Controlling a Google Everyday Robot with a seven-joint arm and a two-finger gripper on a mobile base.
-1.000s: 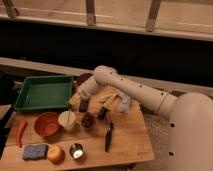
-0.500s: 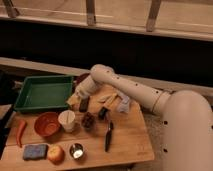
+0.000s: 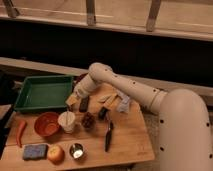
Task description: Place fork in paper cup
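The paper cup (image 3: 66, 122) is a short white cup standing on the wooden table (image 3: 125, 145), between the orange bowl (image 3: 47, 124) and a dark reddish-brown cup (image 3: 88, 121). A thin dark sliver, the fork (image 3: 66, 116), stands inside the cup and leans on its rim. My gripper (image 3: 77, 102) hangs just above and behind the cup, slightly to its right. Its two fingers stand apart and hold nothing. The white arm reaches in from the right.
A green tray (image 3: 44, 92) lies at the back left, with a dark reddish-brown bowl (image 3: 81, 77) behind the arm. Pale wooden utensils (image 3: 108, 98) lie to the right of the gripper. A black-handled tool (image 3: 108, 136), metal cup (image 3: 76, 150), apple (image 3: 55, 153), blue sponge (image 3: 34, 151) and red chili (image 3: 20, 134) lie in front.
The gripper has shifted a little to the left, towards the tray's corner. The cup and the other things have not moved.
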